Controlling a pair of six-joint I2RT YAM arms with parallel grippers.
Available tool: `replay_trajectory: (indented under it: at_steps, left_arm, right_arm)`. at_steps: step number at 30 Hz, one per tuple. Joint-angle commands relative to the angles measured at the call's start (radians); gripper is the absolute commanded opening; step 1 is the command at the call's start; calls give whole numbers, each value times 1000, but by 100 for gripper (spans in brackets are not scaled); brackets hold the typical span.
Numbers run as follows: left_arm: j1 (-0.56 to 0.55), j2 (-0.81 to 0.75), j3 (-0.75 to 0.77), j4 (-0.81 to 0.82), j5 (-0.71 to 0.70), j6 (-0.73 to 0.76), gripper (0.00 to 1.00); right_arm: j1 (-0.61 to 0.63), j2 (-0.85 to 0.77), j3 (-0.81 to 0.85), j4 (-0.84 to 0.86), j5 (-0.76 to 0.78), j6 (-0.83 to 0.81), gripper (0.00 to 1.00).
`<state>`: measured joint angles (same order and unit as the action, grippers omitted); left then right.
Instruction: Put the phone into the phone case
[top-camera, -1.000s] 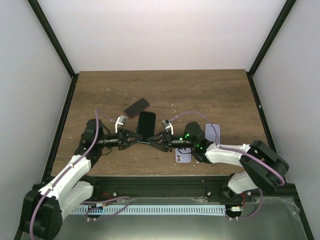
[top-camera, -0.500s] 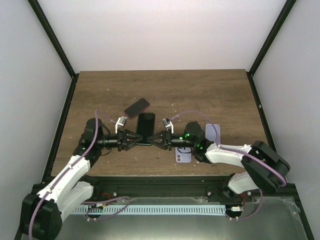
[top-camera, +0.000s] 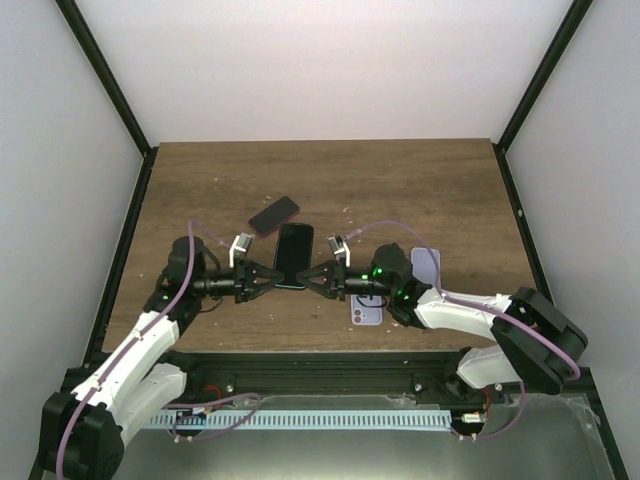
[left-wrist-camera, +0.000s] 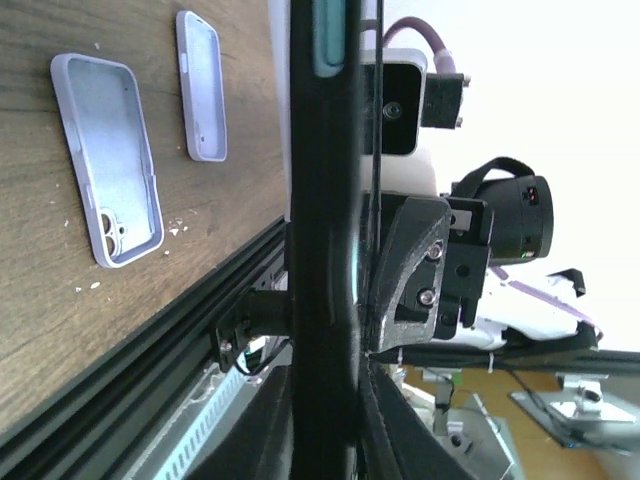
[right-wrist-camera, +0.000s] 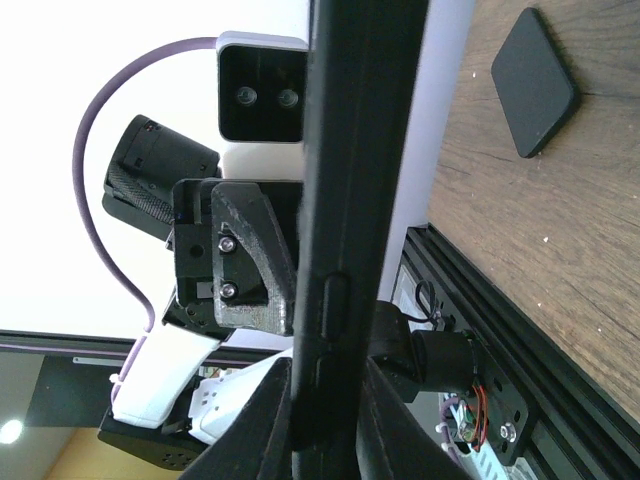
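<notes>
A black phone (top-camera: 293, 248) is gripped at its near end from both sides, well above the wooden table (top-camera: 420, 190). My left gripper (top-camera: 270, 277) is shut on its left edge and my right gripper (top-camera: 312, 278) on its right edge. In the left wrist view the phone (left-wrist-camera: 322, 200) stands edge-on between my fingers (left-wrist-camera: 325, 400). In the right wrist view the phone (right-wrist-camera: 355, 180) shows its side buttons between my fingers (right-wrist-camera: 335, 400). A lavender phone case (top-camera: 366, 313) lies open side up right of the grippers, seen too in the left wrist view (left-wrist-camera: 105, 185).
A second lavender case (top-camera: 425, 265) lies further right, also in the left wrist view (left-wrist-camera: 200, 85). A dark reddish phone-shaped item (top-camera: 274, 215) lies behind the black phone, and shows dark in the right wrist view (right-wrist-camera: 535, 80). The black frame rail (top-camera: 320, 358) runs along the near edge.
My right gripper's jaws, partly open a second ago, have closed in on the near end of the black phone. The arms have shifted only slightly.
</notes>
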<state>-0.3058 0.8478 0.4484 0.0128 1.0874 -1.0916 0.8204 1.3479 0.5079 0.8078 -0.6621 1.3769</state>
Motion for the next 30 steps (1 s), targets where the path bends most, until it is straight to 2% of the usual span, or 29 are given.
replay_trajectory:
  at_steps: [1, 3, 7, 9, 12, 15, 21, 26, 28, 30]
  left_arm:
    - [0, -26, 5, 13, 8, -6, 8]
    - [0, -19, 5, -6, -2, 9, 3]
    - [0, -3, 17, -50, -5, 46, 3]
    - [0, 2, 34, -84, -11, 66, 14]
    - [0, -6, 44, -114, -17, 67, 39]
    - [0, -20, 38, -121, -20, 41, 44]
    - [0, -48, -28, 24, -4, -95, 44]
    - [0, -16, -31, 11, -4, -79, 44]
    - [0, -7, -32, 19, -4, -81, 39]
    - [0, 3, -30, 19, -11, -78, 26]
  right_arm:
    - [-10, -18, -6, -7, 45, -30, 10]
    - [-10, -17, -8, -6, 45, -31, 10]
    - [-10, -26, -6, -33, 46, -52, 10]
    - [-10, -37, -4, -54, 52, -60, 10]
    - [-11, -53, -11, -55, 65, -57, 10]
    - [-12, -67, -9, -64, 83, -58, 9]
    - [-12, -69, -5, -63, 86, -56, 9]
    - [-12, -59, 3, -53, 83, -49, 9]
    - [-12, -51, 11, -54, 78, -50, 9]
    - [-12, -42, 18, -52, 71, -50, 9]
